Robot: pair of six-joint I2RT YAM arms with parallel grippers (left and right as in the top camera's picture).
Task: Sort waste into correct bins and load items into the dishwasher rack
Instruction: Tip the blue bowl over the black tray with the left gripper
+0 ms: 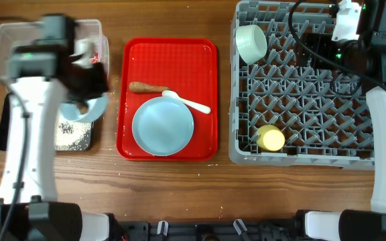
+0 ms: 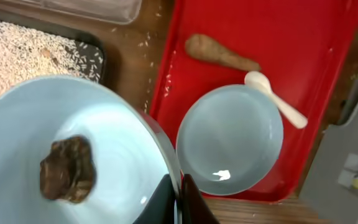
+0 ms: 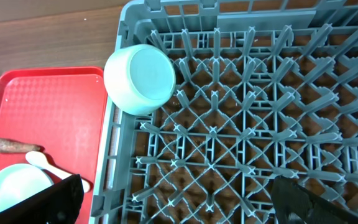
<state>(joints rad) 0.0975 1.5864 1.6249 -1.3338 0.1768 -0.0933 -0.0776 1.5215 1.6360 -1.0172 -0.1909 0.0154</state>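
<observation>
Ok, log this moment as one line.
left end effector: shut on bowl holding lump, over black tray | right end effector: open above rack | red tray: plate, spoon, stick

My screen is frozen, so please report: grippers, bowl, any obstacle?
Left gripper shut on bowl rim, brown lump inside, over black tray. Right gripper open above rack. Nothing seen in the way.

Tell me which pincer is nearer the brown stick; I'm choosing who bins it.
Left: the left pincer grips a bowl just off the red tray beside the brown stick; right pincer hangs open over the dishwasher rack.
</observation>
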